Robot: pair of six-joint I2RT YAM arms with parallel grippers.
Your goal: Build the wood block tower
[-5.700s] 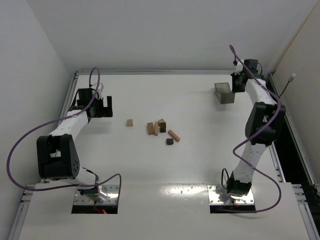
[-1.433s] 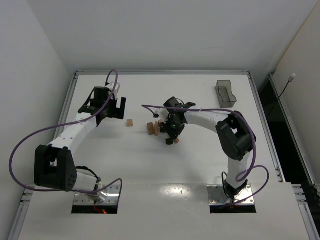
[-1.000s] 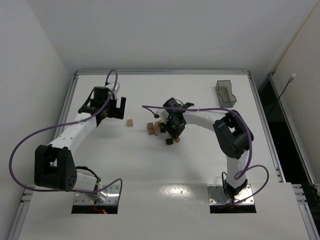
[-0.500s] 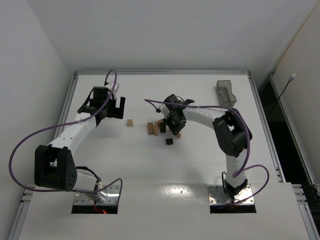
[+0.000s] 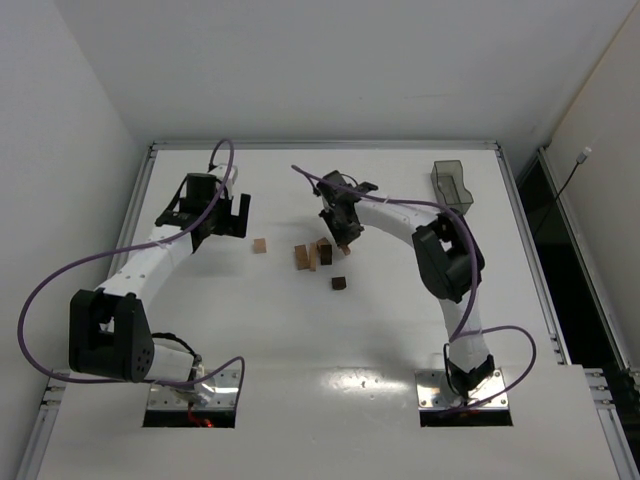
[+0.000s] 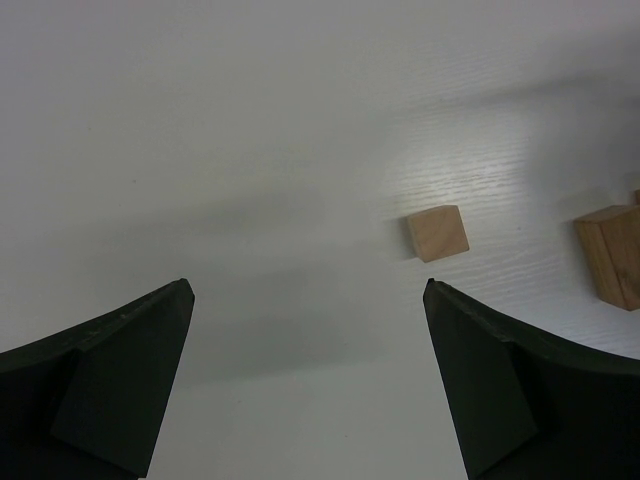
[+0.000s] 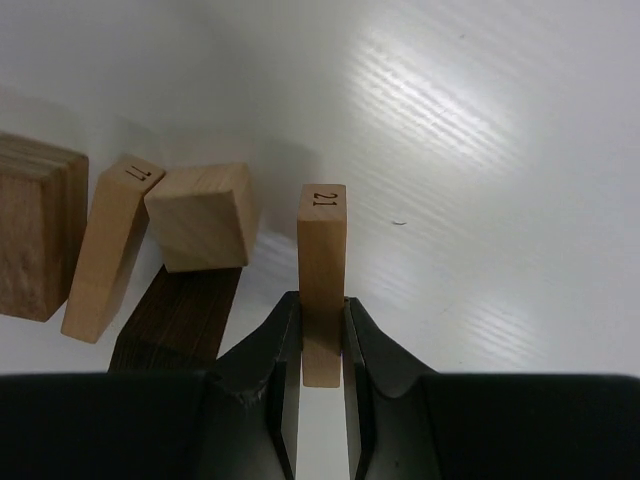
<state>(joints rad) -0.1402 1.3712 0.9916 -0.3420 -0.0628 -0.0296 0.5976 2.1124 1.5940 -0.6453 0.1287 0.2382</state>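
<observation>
Near the worktop (image 5: 300, 340) centre, right fingers (image 7: 272, 345) pinched a pale plank (image 7: 322, 250) by its end, long axis pointing straight out from them, just beside the loose block cluster (image 5: 316, 254), no tower stacked yet, while left fingers (image 6: 120, 370) hung spread near the lone cube (image 6: 437, 232).

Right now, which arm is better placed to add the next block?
Right. The right gripper is shut on a thin tan plank marked 21, beside the clustered blocks. The left gripper hangs open and empty, off by a lone tan cube.
</observation>
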